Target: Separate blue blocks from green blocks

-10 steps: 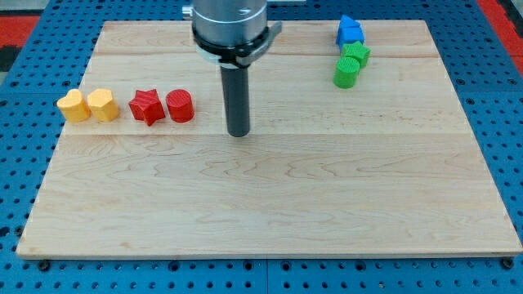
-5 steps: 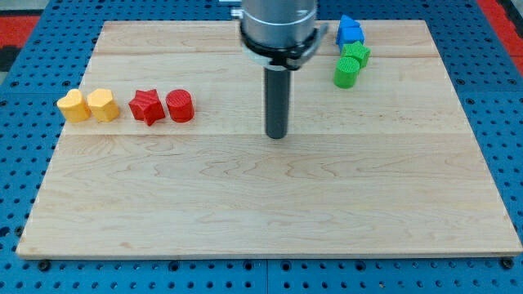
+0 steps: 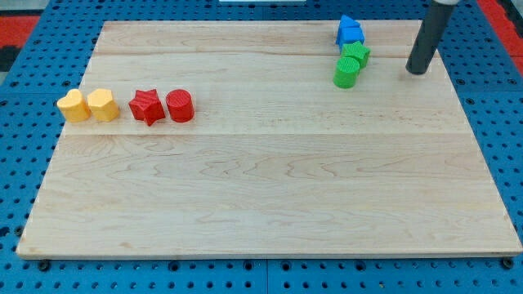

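Standing my tip [image 3: 417, 71] right of the green blocks [image 3: 350, 65] — clear of blue blocks [image 3: 349, 31], presumably lining up a leftward shove; no fingers, just bare rod.

Wooden board [image 3: 270, 204] on blue pegboard [image 3: 16, 139]; at view's left, 2 yellow blocks [image 3: 88, 105], red star [image 3: 147, 107] & red cylinder [image 3: 179, 106] in a row.

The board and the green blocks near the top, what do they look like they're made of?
The board looks like pale wood, joined planks with visible grain and a light sheen. The green blocks look like moulded or printed plastic, matte, evenly coloured, faintly ridged on the sides. That is from looks alone.
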You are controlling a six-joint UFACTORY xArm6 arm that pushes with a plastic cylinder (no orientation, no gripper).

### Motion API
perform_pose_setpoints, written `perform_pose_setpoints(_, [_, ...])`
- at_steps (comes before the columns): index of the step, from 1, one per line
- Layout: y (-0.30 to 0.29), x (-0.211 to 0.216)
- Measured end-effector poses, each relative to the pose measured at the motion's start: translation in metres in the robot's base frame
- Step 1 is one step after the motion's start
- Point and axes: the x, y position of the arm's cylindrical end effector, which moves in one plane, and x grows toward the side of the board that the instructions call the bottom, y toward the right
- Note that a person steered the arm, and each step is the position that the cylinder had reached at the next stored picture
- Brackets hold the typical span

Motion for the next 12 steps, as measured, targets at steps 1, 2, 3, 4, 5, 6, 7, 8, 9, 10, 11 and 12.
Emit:
perform_pose_setpoints(1, [0.006, -0.045])
perform_pose_setpoints(2, [0.006, -0.089])
perform_pose_setpoints(3, [-0.016, -0.108])
perform_pose_setpoints(4, [-0.086, -0.106])
perform_pose_setpoints(5, [-0.152, -0.075])
perform_pose_setpoints(6, [-0.225, -0.062])
perform_pose_setpoints(7, [-0.232, -0.085])
perform_pose_setpoints(8, [-0.141, -0.104])
perform_pose_setpoints(9, [-0.036, -0.097])
perform_pose_setpoints(10, [-0.024, -0.075])
perform_pose_setpoints(11, [-0.071, -0.061])
perform_pose_setpoints(12, [-0.127, -0.044])
